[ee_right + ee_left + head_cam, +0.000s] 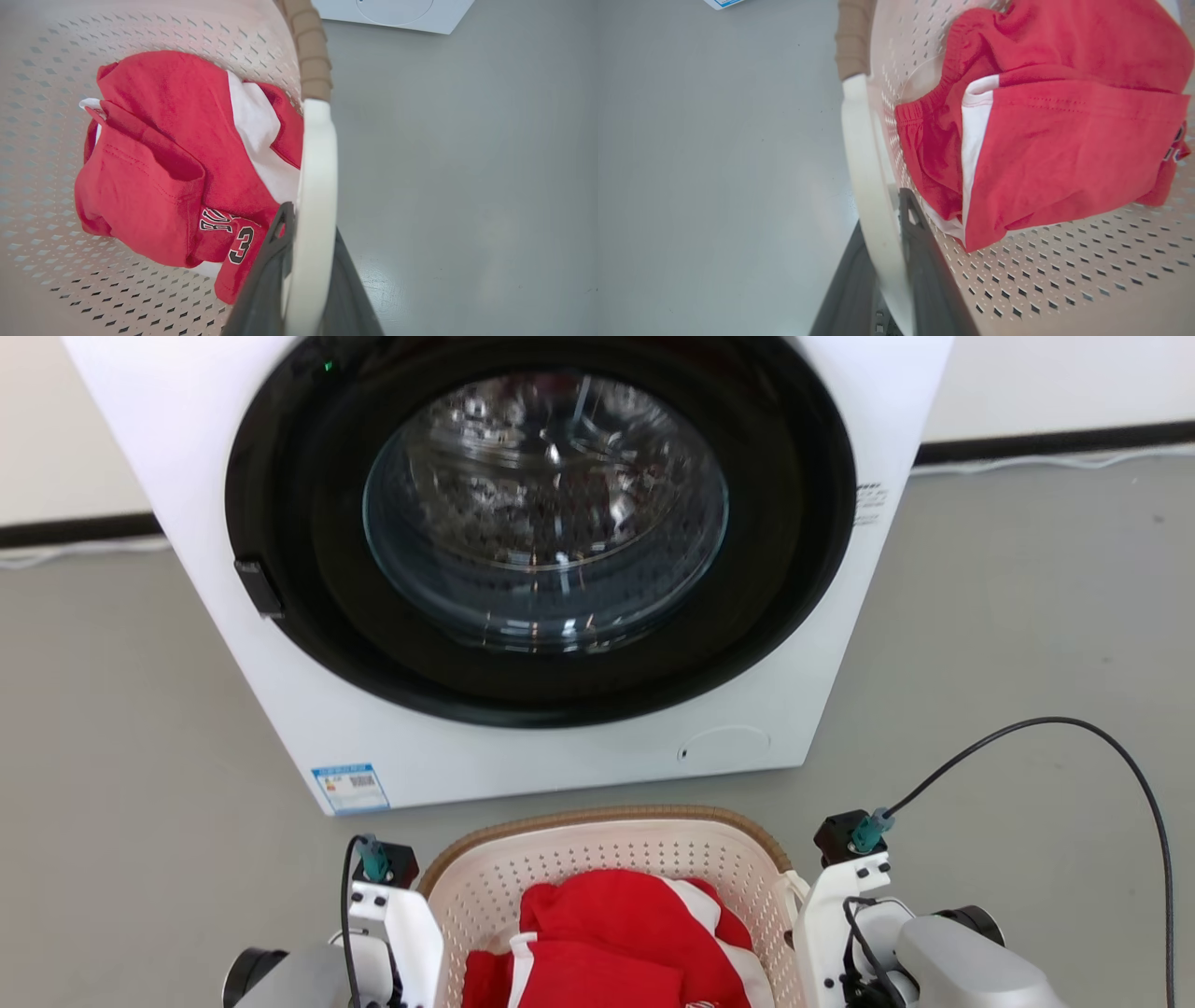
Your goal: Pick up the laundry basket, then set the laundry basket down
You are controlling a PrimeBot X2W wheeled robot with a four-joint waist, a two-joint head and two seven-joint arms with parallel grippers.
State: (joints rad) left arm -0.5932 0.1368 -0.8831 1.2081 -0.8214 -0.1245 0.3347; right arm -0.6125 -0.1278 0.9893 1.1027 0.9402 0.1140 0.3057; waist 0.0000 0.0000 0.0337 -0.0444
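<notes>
The laundry basket (pixel 597 821), cream perforated plastic with a brown woven rim, sits low in the head view in front of the washer. Inside it lies a red and white garment (pixel 616 933). In the left wrist view my left gripper (pixel 883 219) is shut on the basket's white left loop handle (pixel 861 154), one dark finger on each side. In the right wrist view my right gripper (pixel 313 224) is shut the same way on the right loop handle (pixel 317 154). The pale wrists (pixel 392 915) (pixel 850 905) flank the basket. Its base is hidden, so contact with the floor cannot be told.
A white front-loading washer (pixel 560 756) stands just beyond the basket, its round glass door (pixel 546 513) closed. Grey floor (pixel 1008 616) stretches to both sides. A black cable (pixel 1074 723) loops up from my right wrist. A wall with a dark baseboard runs behind.
</notes>
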